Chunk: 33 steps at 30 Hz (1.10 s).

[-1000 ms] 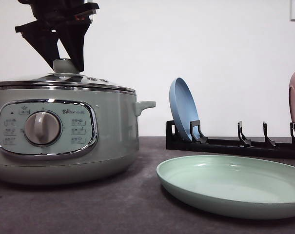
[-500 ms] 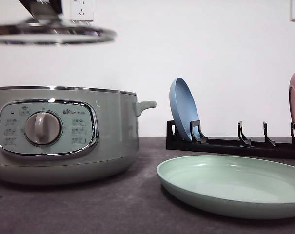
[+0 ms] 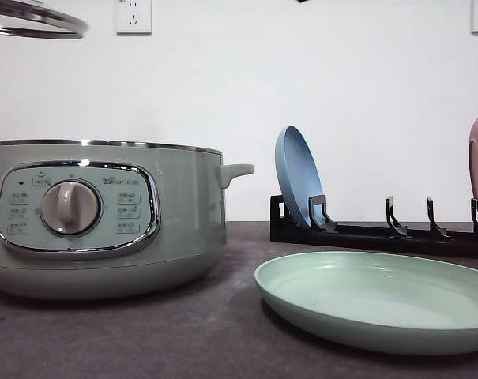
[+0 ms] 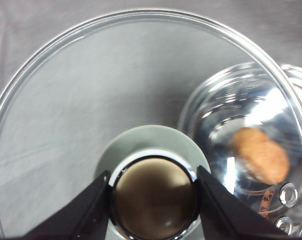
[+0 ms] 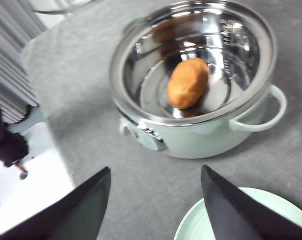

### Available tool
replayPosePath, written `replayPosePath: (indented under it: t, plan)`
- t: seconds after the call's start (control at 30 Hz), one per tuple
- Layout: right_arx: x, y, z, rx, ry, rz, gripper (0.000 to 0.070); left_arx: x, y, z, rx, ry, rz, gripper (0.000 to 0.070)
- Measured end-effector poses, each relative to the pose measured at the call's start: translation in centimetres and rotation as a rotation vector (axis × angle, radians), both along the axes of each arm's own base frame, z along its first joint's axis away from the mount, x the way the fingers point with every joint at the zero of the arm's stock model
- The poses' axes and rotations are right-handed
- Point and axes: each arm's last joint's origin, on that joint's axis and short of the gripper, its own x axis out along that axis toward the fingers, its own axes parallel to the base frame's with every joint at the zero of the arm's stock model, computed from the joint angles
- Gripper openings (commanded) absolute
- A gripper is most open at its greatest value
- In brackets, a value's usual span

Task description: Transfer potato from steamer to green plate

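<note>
The left tool point(image 4: 153, 200) grips the glass lid point(image 4: 91, 100) by its knob, clear of the steamer point(image 5: 200, 100), so the wide-spread right tool point(image 5: 155, 210) above can reach the potato point(image 5: 188, 82) inside, the green plate point(image 5: 245, 220) waiting just beneath.

Our front view sits low at the bench's near edge, close to the steamer point(image 3: 104, 217), facing the wall. Our 2 wrist views look down from above: left through the held lid point(image 4: 91, 90), right over the open steamer; both share the potato point(image 5: 187, 82)
</note>
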Motion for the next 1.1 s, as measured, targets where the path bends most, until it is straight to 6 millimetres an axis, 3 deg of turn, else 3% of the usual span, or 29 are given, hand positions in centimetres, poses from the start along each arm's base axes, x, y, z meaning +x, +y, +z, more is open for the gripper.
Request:
replayPosePath:
  t: [0.13,0.27,0.43,0.53,0.6,0.87,1.1]
  plan:
    - [0.8,0.7,-0.5,0.007,0.022,-0.011,0.0416,0.0,0.9,-0.1,0.002,0.015,0.042,0.0009]
    - [2.0,2.2,-0.1,0.002,0.043,-0.003,0.0422,0.0,1.2,-0.1,0.001,0.017,0.056,0.0009]
    - [4.3,5.5,1.3,-0.016,0.034,0.01,0.0435,0.0,1.3,-0.1,0.001,0.017,0.059,0.0009]
    - [6.0,8.2,1.6,-0.046,0.031,0.012,0.0502,0.0,1.3,-0.1,0.001,0.017,0.059,0.0009]
    - [7.3,10.1,1.3,-0.067,0.026,0.008,0.0509,0.0,1.3,-0.1,0.001,0.017,0.059,0.0009]
    - [11.3,16.0,-1.7,-0.139,0.02,-0.001,0.0509,0.0,1.3,-0.1,0.001,0.017,0.059,0.0009]
    - [12.9,18.8,-5.3,-0.212,0.025,-0.026,0.0509,0.0,1.3,-0.1,0.001,0.017,0.059,0.0009]
